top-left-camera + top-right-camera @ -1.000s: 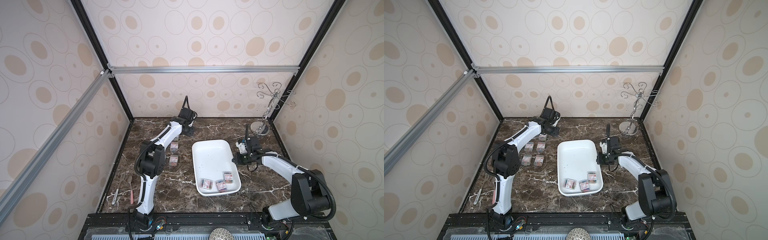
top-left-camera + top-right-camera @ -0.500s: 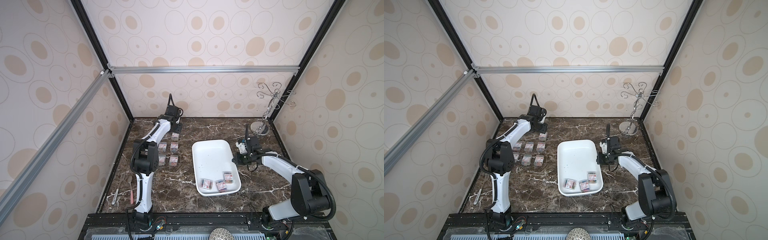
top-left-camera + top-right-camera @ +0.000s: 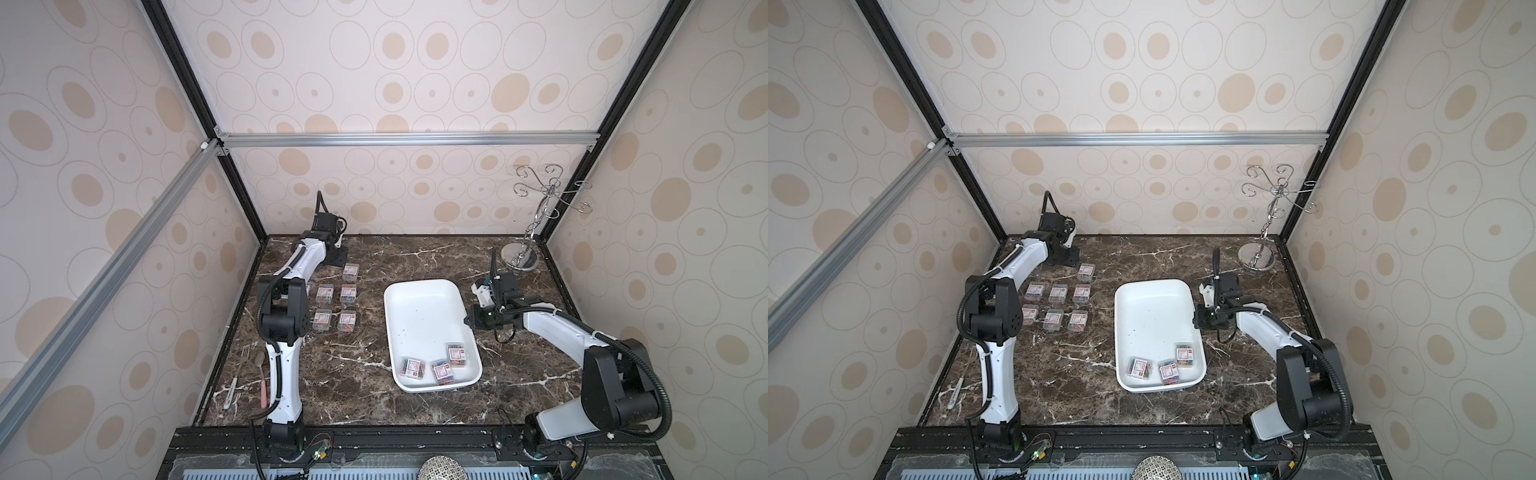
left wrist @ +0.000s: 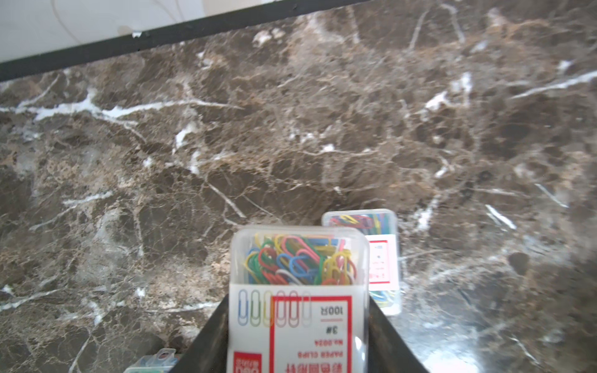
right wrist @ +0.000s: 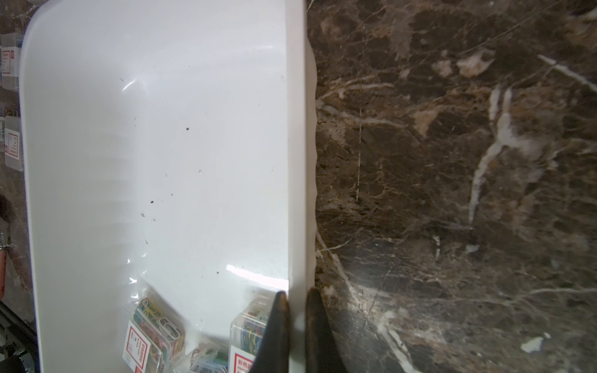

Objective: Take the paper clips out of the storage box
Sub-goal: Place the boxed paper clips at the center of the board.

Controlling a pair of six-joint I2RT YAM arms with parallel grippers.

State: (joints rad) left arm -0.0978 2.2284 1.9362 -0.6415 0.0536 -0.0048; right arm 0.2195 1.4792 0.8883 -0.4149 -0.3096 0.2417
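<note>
1. One dark brown, white-veined marble tabletop (image 3: 374, 399) is carrying everything I am watching.
2. The large shallow white plastic storage box (image 3: 424, 307) with rounded corners is lying right of the table's middle in both top views. Its long side is running away from the camera.
3. My right gripper (image 5: 297, 310) is pinching the storage box's rim. Its black jaws are sitting almost together, one inside the wall and one outside.
4. My left gripper (image 4: 297, 302) is hanging at the far back left of the table. Its jaws are clamping one clear plastic box of multicoloured paper clips (image 4: 298, 258) with a white-and-red label.
5. Three clip boxes (image 3: 441, 372) are lying inside the storage box, close together at its near end.
6. Seven clip boxes (image 3: 1057, 293) are sitting out on the marble left of the storage box in a top view, arranged in rows. One (image 4: 378, 258) is showing just beyond the held box in the left wrist view.
</note>
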